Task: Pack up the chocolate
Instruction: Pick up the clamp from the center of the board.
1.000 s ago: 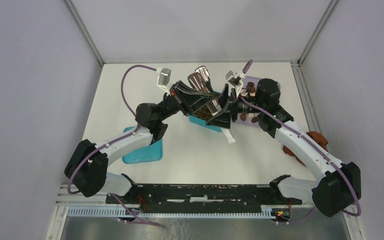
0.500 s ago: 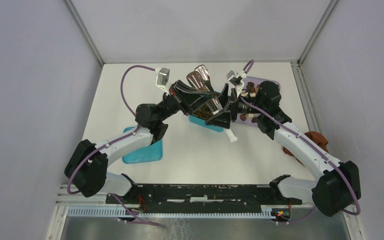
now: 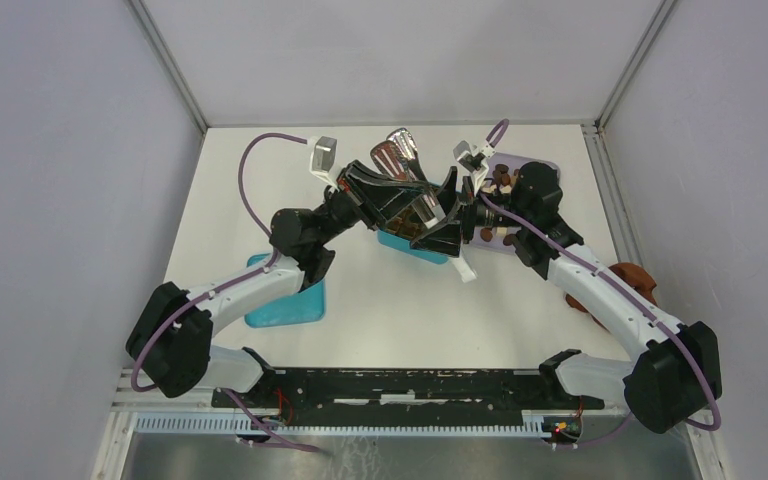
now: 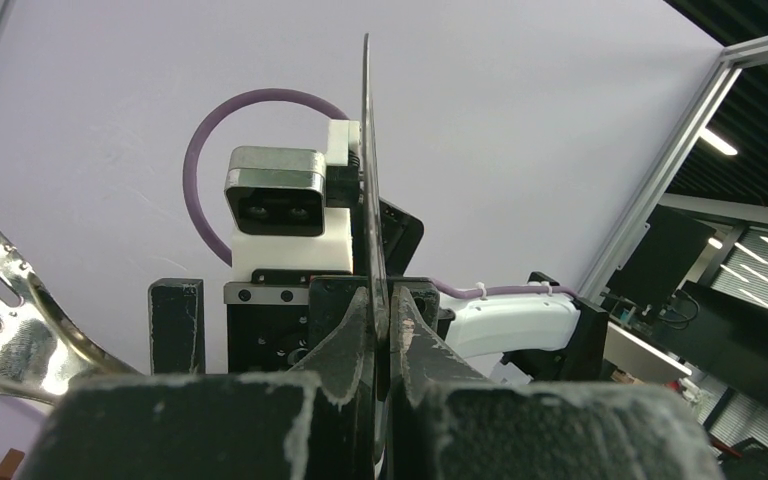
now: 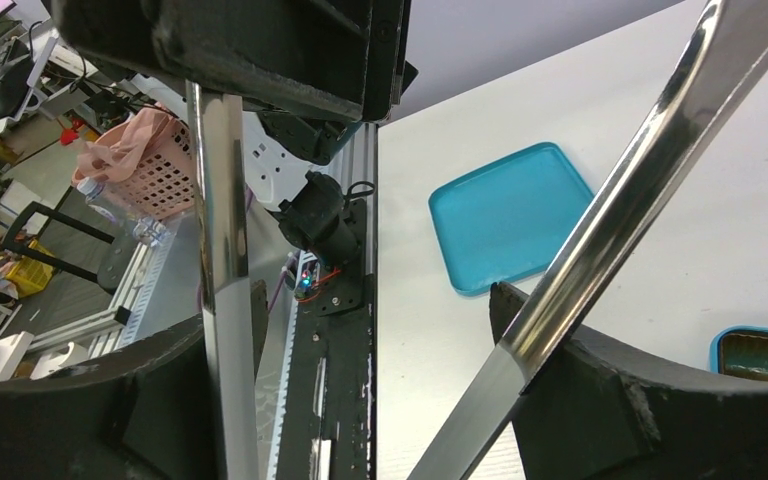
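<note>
— Little has moved since a second ago; both arms have only crept a touch.
— Grips? The left gripper [image 4: 388, 325] is clamped on one arm of the metal tongs [image 3: 400, 152]; the right gripper [image 5: 375, 390] is spread wide around both arms.
— Containers?
— The chocolate [image 3: 501, 177] lies on the lilac tray [image 3: 546, 165]; the teal box [image 3: 412, 243] sits below the grippers, its lid [image 3: 285, 305] well apart.

Tongs [image 5: 600, 215] between claw [image 5: 380, 385] fingers

Bright, even light; glare on the metal tongs [image 5: 600, 215], close parts blurred.
</note>
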`<state>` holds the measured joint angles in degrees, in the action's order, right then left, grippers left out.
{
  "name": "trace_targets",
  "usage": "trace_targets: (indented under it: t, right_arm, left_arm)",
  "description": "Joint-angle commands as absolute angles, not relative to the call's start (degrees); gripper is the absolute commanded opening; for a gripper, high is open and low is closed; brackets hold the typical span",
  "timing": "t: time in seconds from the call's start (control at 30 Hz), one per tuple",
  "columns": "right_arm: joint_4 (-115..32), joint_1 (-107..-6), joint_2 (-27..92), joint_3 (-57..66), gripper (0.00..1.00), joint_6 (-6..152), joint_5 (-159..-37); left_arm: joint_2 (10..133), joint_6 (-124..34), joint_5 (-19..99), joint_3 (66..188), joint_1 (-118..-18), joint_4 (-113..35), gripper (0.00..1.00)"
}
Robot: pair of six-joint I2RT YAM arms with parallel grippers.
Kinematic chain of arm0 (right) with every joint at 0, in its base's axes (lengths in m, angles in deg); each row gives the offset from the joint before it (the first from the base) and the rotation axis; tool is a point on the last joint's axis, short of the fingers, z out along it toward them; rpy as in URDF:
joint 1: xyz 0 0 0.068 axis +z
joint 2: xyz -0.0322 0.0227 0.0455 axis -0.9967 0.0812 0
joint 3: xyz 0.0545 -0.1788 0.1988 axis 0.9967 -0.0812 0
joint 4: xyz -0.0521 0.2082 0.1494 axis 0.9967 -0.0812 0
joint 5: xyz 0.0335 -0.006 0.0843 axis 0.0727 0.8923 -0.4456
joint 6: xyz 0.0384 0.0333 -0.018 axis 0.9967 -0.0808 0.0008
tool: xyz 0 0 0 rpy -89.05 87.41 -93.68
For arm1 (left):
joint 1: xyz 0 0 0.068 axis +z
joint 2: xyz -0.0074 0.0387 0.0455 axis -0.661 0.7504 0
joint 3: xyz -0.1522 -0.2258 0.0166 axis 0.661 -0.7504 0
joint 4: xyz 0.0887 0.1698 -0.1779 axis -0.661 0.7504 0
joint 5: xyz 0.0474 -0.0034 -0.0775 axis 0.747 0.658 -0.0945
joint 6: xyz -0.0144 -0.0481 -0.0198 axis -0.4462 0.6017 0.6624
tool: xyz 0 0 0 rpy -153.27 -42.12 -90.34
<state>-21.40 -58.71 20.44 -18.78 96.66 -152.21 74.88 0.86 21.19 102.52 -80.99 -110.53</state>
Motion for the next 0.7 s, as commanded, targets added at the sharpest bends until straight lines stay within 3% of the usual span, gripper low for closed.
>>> trace_targets:
  t: [0.0, 0.1, 0.27, 0.43, 0.5, 0.67]
  right_arm:
    - [-20.2, -58.1, 19.4, -18.8, 0.84, 95.6, -153.3]
    - [-20.2, -58.0, 19.3, -18.9, 0.78, 95.8, -153.3]
    - [-19.3, -58.0, 19.2, -18.9, 0.77, 96.6, -153.7]
    - [-18.5, -58.0, 19.0, -19.6, 0.57, 97.2, -153.8]
    - [-18.1, -58.0, 19.0, -19.7, 0.49, 97.7, -153.7]
    - [-16.9, -58.1, 19.0, -19.8, 0.53, 99.0, -153.9]
  left_arm:
    - [73.3, -2.0, 24.7, 103.2, -80.7, -112.2, 0.02]
    - [73.3, -2.0, 24.3, 103.1, -80.6, -112.1, 0.02]
    - [73.5, -2.5, 22.9, 103.5, -80.5, -111.0, 0.02]
    - [73.5, -2.6, 22.7, 103.7, -80.6, -109.6, 0.06]
    - [73.6, -2.5, 22.6, 103.9, -80.6, -109.4, 0.13]
    - [73.6, -2.3, 22.3, 103.9, -80.6, -109.3, 0.19]
